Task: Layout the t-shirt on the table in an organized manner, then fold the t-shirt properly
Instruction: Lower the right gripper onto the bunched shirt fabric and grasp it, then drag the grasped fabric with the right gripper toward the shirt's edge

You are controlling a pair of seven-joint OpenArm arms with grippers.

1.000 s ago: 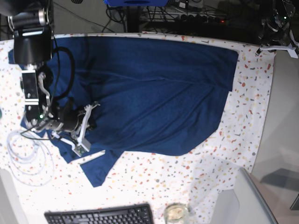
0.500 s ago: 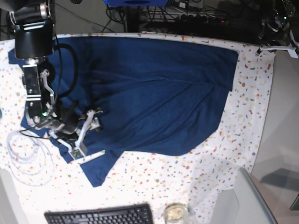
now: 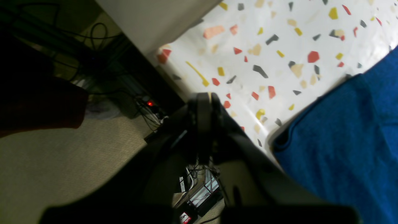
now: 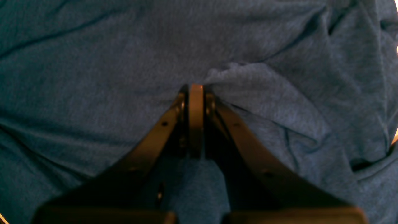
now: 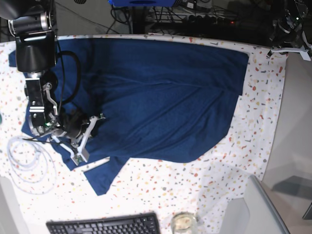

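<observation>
I had the table (image 5: pixel 273 112) under its white cloth with red, yellow and grey flecks, and the t-shirt (image 5: pixel 165 92) lay spread across most of it, reaching from about nine o'clock to two o'clock in the base view, with a sleeve or corner trailing toward seven o'clock. A keyboard (image 5: pixel 103 225) sat at the table's six o'clock edge, a small glass jar (image 5: pixel 184 222) just beside it, and a coil of white cable (image 5: pixel 27 158) lay at eight o'clock. Beyond the twelve o'clock edge I saw dark floor and a tangle of wires (image 5: pixel 185 14).

The right gripper (image 5: pixel 87 130) was down on the shirt near the eight o'clock side. Only its wrist camera showed the grip: the jaws were pressed together on a small raised pinch of fabric (image 4: pixel 224 73), with creases running away from it. The base view was too coarse there for me to read the jaws.

The left gripper (image 3: pixel 203 102) barely showed in the base view, at the two o'clock corner. Its own camera gave me the closed, empty jaws hanging over the table's edge, the shirt's corner (image 3: pixel 342 140) near them but apart, and carpet and a power strip with a red light (image 3: pixel 150 103) below, I think.
</observation>
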